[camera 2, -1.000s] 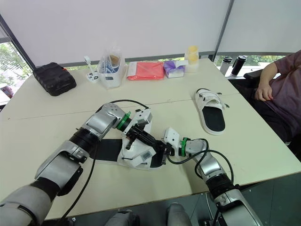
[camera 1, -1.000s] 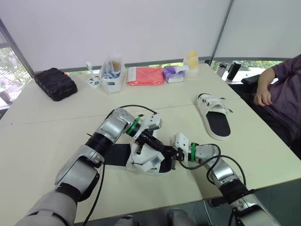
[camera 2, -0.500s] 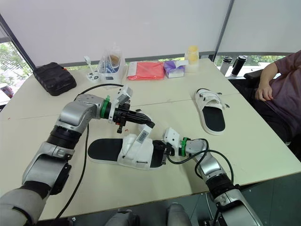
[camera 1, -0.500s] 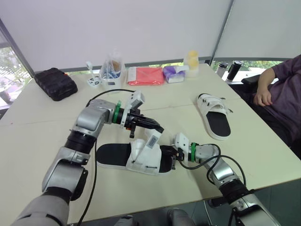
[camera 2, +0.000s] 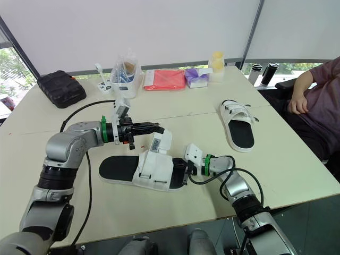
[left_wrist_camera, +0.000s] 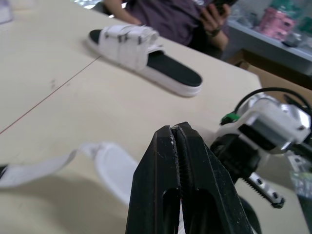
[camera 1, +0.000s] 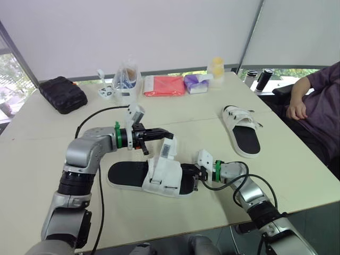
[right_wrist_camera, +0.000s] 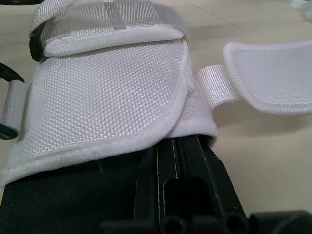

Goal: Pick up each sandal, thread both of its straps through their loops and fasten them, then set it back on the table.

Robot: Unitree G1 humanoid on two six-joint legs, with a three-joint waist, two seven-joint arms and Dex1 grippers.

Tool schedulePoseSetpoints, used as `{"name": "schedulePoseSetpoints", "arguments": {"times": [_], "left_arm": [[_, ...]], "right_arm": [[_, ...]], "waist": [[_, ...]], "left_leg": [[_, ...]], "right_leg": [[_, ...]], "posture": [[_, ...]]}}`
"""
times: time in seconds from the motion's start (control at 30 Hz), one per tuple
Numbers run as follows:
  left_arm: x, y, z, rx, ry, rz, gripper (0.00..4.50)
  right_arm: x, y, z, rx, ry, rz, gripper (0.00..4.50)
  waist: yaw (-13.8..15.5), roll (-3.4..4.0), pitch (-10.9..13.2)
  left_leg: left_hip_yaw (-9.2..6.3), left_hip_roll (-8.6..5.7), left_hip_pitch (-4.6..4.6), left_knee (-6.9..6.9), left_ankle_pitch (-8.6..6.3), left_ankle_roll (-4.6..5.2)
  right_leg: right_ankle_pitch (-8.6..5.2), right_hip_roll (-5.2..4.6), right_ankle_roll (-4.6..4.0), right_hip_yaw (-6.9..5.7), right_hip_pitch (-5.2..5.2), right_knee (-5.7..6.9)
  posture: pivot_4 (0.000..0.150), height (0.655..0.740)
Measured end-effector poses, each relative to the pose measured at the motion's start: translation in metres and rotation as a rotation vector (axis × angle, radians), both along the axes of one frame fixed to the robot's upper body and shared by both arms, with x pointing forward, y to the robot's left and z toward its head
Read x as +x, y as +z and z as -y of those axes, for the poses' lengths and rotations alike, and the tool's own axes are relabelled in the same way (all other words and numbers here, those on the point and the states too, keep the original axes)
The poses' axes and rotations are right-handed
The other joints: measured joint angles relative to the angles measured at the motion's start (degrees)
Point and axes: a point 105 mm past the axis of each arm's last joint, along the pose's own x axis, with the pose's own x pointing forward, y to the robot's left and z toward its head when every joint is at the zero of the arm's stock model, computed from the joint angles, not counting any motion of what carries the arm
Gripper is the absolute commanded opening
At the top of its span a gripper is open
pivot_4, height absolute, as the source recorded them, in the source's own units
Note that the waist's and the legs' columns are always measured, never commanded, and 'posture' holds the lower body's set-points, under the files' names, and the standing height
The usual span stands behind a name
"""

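Sandal (camera 1: 154, 178) lying toe-end against right gripper (camera 1: 195, 177), closed and tucked under the upper (right_wrist_camera: 107, 92); left gripper (camera 1: 161, 133) pinched together just above raised strap (camera 1: 168, 150). Threading seemingly underway; next, feed strap tip through loop (right_wrist_camera: 33, 48).

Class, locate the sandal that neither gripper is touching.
In the left eye view the far sandal lies flat on the table at the robot's right, near the seated person, apart from the near sandal.

No readable text, strap tag (camera 2: 155, 145) illegible
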Motion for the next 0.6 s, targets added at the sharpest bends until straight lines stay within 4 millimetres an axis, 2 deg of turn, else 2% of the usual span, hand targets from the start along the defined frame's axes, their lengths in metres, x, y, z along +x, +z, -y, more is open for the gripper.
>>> {"name": "schedulePoseSetpoints", "arguments": {"times": [0.33, 0.6], "left_arm": [[0.013, -0.033, -0.022, 0.027, 0.125, -0.067, 0.02], [0.021, -0.064, -0.027, 0.093, 0.119, -0.108, 0.02]], "right_arm": [[-0.002, -0.003, 0.002, 0.002, -0.006, -0.009, 0.0], [-0.002, -0.003, 0.002, 0.003, -0.009, -0.009, 0.0]], "waist": [[0.1, 0.0, 0.0], [0.1, -0.03, 0.0]], "left_leg": [[0.0, -0.01, 0.0, 0.0, 0.0, 0.0], [0.0, -0.02, 0.0, 0.0, 0.0, 0.0]], "right_leg": [[0.0, -0.01, -0.01, 0.0, 0.01, -0.01], [0.0, -0.01, -0.01, -0.01, 0.02, -0.01]], "posture": [[0.15, 0.74], [0.15, 0.74]]}}
